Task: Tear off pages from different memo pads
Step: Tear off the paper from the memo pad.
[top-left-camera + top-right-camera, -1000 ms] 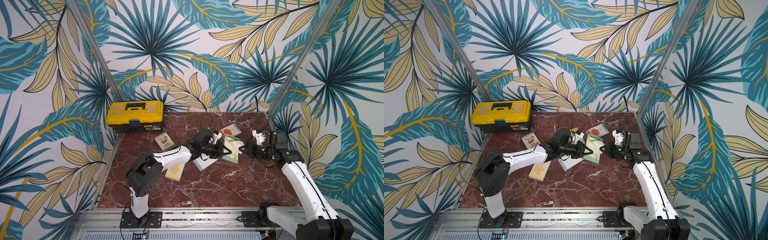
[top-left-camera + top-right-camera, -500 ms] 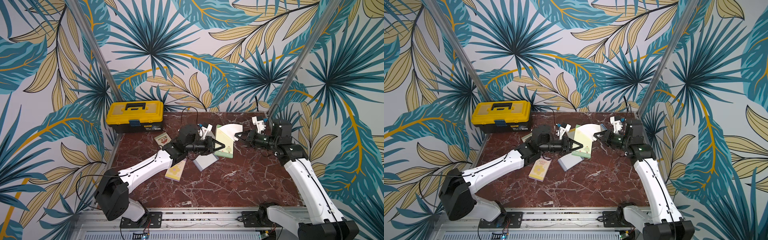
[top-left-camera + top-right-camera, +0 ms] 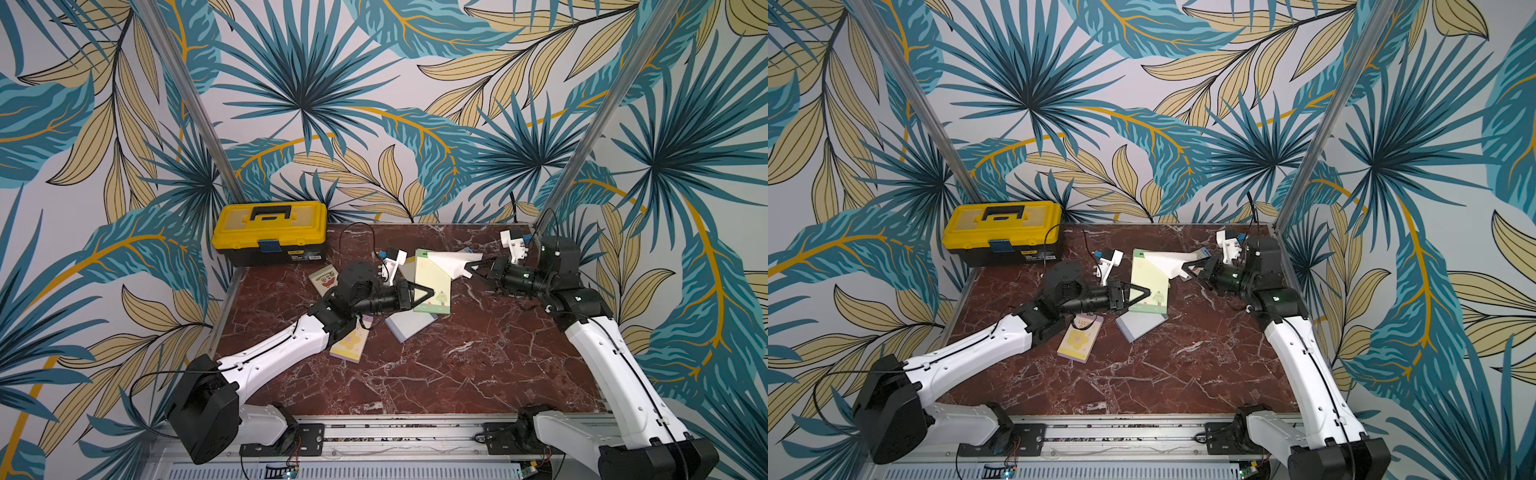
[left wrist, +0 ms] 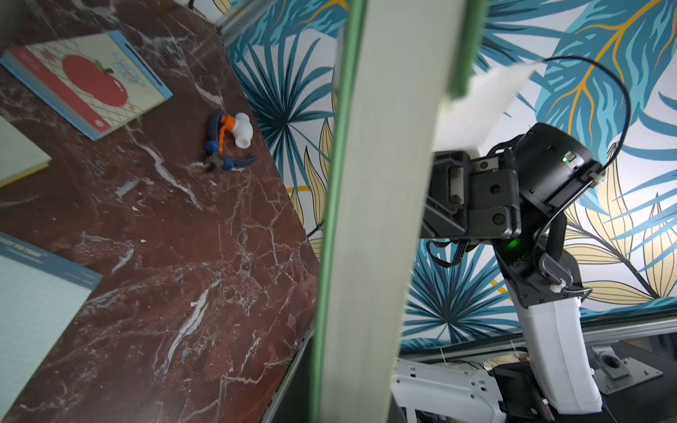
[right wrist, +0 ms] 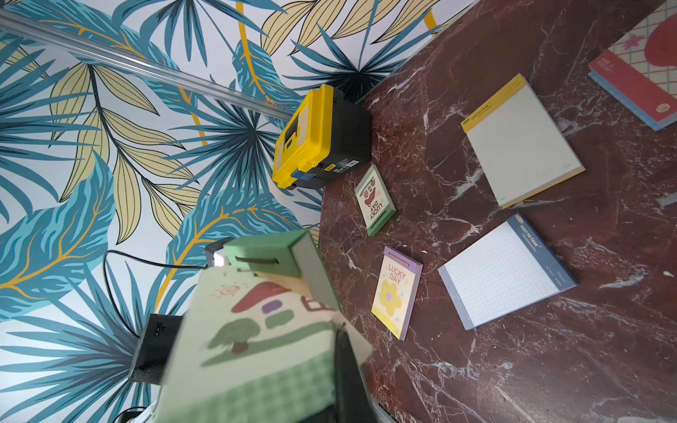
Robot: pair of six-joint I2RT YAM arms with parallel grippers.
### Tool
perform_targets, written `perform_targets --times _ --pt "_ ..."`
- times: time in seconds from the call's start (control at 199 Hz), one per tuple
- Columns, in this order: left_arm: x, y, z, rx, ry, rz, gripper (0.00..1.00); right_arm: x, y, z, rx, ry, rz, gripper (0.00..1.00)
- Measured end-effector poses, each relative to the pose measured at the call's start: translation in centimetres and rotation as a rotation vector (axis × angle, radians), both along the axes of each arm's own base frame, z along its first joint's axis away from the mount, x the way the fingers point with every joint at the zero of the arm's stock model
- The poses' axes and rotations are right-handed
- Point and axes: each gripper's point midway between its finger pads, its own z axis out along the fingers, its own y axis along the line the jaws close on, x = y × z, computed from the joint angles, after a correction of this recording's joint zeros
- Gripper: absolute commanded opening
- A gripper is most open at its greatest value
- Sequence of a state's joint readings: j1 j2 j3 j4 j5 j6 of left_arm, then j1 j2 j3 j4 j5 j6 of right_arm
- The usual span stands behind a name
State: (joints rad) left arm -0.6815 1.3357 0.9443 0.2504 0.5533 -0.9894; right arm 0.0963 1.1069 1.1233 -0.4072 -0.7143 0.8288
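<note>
Lifted off the worktop (image 3: 457, 365) since a second ago, the green memo pad (image 3: 436, 276) stands upright at centre frame in both top views, clamped near its lower edge in my left jaws. My right jaws pinch its white page (image 3: 451, 262), peeled toward frame right.

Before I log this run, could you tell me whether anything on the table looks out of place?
Yes: a small blue, orange and white plastic piece lies on the marble table near the apple memo pad. It is no stationery; what it is I cannot tell.
</note>
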Motion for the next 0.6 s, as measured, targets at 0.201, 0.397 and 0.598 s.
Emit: perform_targets --times 0.201,0.397,0.598 --pt "0.3 0.5 1.3 -0.028 -0.047 0.015 0.00 0.3 -0.1 0.1 0.003 -0.006 -0.017 0.00" --pt "0.6 2.2 0.7 -0.048 -0.018 0.038 0.00 1.0 -1.3 -0.2 -0.033 -0.008 -0.099 0.00" --pt "1.4 7.3 4.5 -0.117 -0.081 0.140 0.00 2.7 -5.9 -1.1 -0.060 0.023 -0.286 0.00"
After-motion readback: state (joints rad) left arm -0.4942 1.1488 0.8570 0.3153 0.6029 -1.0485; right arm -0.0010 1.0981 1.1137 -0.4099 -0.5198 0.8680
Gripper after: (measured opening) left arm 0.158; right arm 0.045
